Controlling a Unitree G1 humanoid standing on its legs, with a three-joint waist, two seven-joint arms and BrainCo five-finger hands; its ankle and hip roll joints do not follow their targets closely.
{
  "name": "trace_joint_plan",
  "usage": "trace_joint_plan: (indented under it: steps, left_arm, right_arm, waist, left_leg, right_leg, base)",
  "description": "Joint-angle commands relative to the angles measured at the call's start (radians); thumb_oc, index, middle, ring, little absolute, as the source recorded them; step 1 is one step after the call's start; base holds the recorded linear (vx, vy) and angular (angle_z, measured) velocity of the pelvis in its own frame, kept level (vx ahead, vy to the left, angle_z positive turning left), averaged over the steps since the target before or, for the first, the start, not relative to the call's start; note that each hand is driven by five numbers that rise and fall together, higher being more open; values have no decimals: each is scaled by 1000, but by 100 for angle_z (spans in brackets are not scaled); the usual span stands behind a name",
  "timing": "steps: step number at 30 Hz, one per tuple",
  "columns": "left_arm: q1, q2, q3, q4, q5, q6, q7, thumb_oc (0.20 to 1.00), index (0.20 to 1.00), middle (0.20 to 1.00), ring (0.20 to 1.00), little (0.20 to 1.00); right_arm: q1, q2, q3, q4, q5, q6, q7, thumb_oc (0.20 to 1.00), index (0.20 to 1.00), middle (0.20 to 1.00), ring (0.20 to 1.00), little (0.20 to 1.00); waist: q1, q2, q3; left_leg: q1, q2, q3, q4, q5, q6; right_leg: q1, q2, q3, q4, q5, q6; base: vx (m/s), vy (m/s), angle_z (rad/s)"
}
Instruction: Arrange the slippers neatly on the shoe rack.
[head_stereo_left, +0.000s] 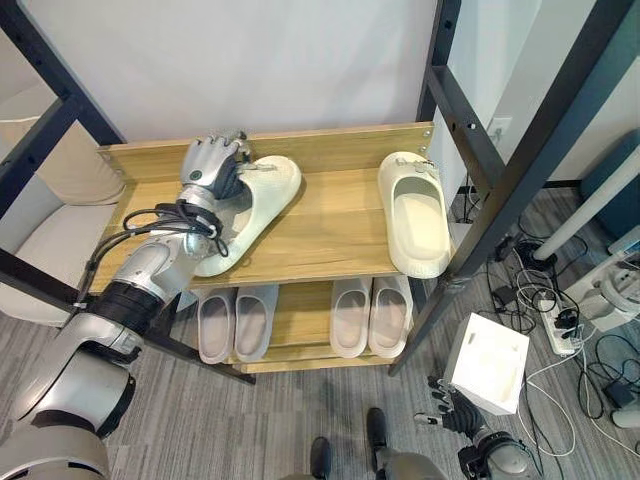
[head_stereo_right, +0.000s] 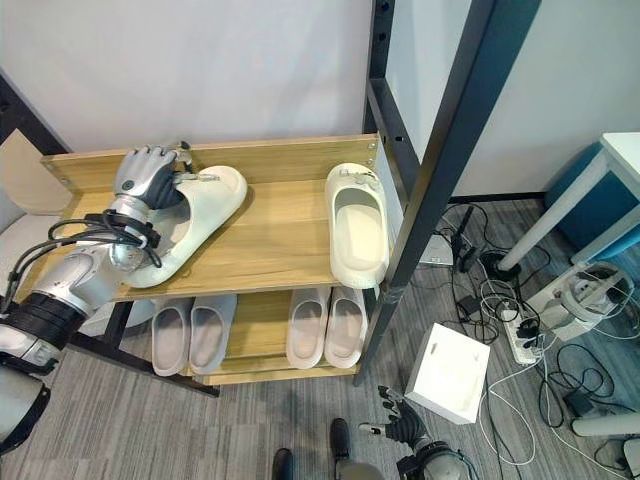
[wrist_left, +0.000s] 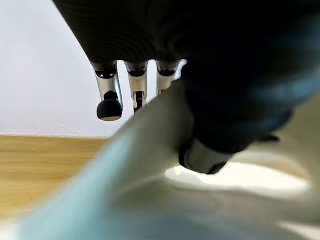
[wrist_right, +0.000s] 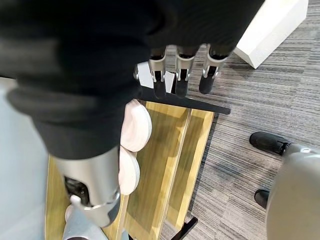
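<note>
Cream foam slipper (head_stereo_left: 250, 210) lies at a slant on the top shelf of the light wooden 2-tier shoe rack (head_stereo_left: 320, 235), toe toward the back board. The left hand (head_stereo_left: 212, 160) sits at its toe end, fingers (wrist_left: 109, 97) curled over the upper strap and thumb tucked beneath (a pinch on the strap). A second cream slipper (head_stereo_left: 415, 212) lies straight at the shelf's right end, well apart. Right hand (head_stereo_right: 405, 428) hangs low near the floor, fingers relaxed.

Two cream slippers on the rack's top shelf: one (head_stereo_left: 252, 205) angled, one (head_stereo_left: 415, 215) straight.
</note>
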Motion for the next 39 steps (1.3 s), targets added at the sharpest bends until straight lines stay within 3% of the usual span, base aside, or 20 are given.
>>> trace_joint_plan:
  steps: [1, 20, 26, 27, 28, 34, 39]
  left_arm:
    - [-132, -11, 0, 47, 46, -18, 33, 200, 200, 200, 200, 200]
    - [-199, -114, -65, 112, 70, 4, 66, 200, 200, 200, 200, 200]
    - [-279, -148, -98, 273, 75, 56, 79, 200, 200, 200, 200, 200]
    - [-303, -161, -100, 318, 52, 63, 80, 871, 871, 871, 871, 871]
    - [-307, -163, -100, 325, 48, 65, 82, 1000, 1000, 1000, 1000, 1000]
    - [-302, -140, -106, 268, 71, 60, 61, 1000, 1000, 1000, 1000, 1000]
    - [-224, -83, -56, 108, 102, 44, 35, 1000, 1000, 1000, 1000, 1000]
  right_arm:
    - [6, -25, -22, -37, 21, -40, -5, 1000, 1000, 1000, 1000, 1000]
    - [30, -52, -46, -57, 46, -48, -29, 1000, 1000, 1000, 1000, 1000]
    - [39, -58, -40, -64, 56, -51, -35, 1000, 1000, 1000, 1000, 1000]
    - [38, -58, -40, -58, 59, -51, -36, 1000, 1000, 1000, 1000, 1000]
    - [37, -56, -38, -55, 59, -51, -36, 1000, 1000, 1000, 1000, 1000]
    - [24, -45, -42, -47, 71, -50, -35, 1000, 1000, 1000, 1000, 1000]
    - [5, -25, -30, -36, 72, -40, -22, 1000, 1000, 1000, 1000, 1000]
  waist:
    - [-24, 22, 7]
    - [-56, 42, 13]
    - [-69, 42, 9]
    - [-72, 40, 7]
    - [-72, 40, 6]
    - [-60, 35, -3]
    - [-36, 20, -11]
  left_leg:
    - [56, -12, 13, -7, -124, 26]
    - [43, -5, 38, -7, -115, 22]
    - [40, 1, 49, -7, -114, 19]
    - [44, 0, 49, -7, -115, 18]
    - [45, 0, 48, -7, -115, 18]
    - [59, -2, 34, -7, -117, 18]
    - [66, -6, 11, -7, -115, 18]
  right_leg:
    - [137, -8, -21, 1, -185, 71]
    - [116, 1, 4, 1, -179, 65]
    - [109, 6, 12, 1, -177, 64]
    - [113, 7, 12, 1, -178, 64]
    - [115, 7, 11, 1, -179, 64]
    - [137, 5, -6, 1, -188, 62]
    - [154, 2, -31, 1, -189, 62]
  base:
    - [-36, -19, -4]
    - [-15, -33, -5]
    - [9, -33, -4]
    - [18, -41, -13]
    - [9, -29, -3]
    - [-12, 2, 3]
    - [-58, 18, 15]
